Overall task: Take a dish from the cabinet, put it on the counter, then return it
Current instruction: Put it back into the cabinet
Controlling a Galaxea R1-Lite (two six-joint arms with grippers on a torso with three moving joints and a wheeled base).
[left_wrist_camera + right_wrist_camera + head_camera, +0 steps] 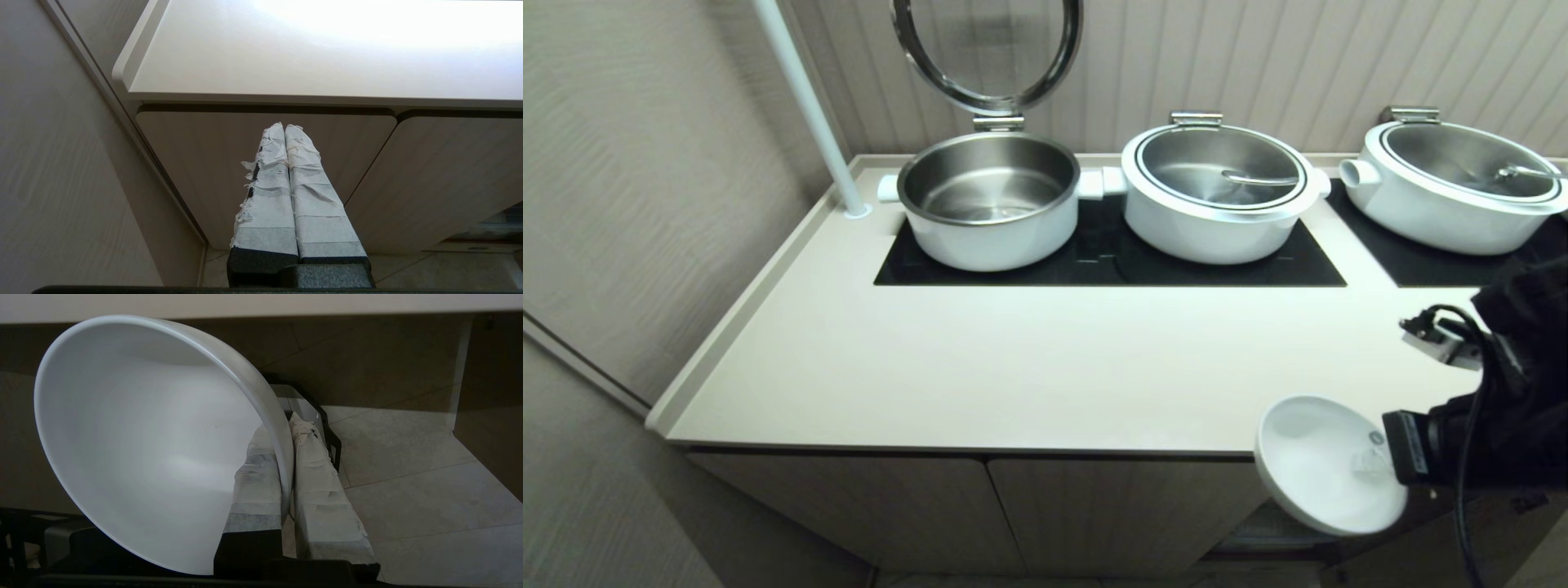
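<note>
While the dish tilts, the right gripper's fingers pinch its rim, one inside, one outside.

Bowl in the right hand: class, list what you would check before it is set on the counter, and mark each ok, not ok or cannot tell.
1. Right hand shut on the bowl rim: ok.
2. Bowl level: not ok, tilted.
3. Bowl above the counter: not ok, it hangs past the front edge.
4. Bare counter in front of the pots: ok.
5. Left hand shut, low by the cabinet doors: ok.
</note>
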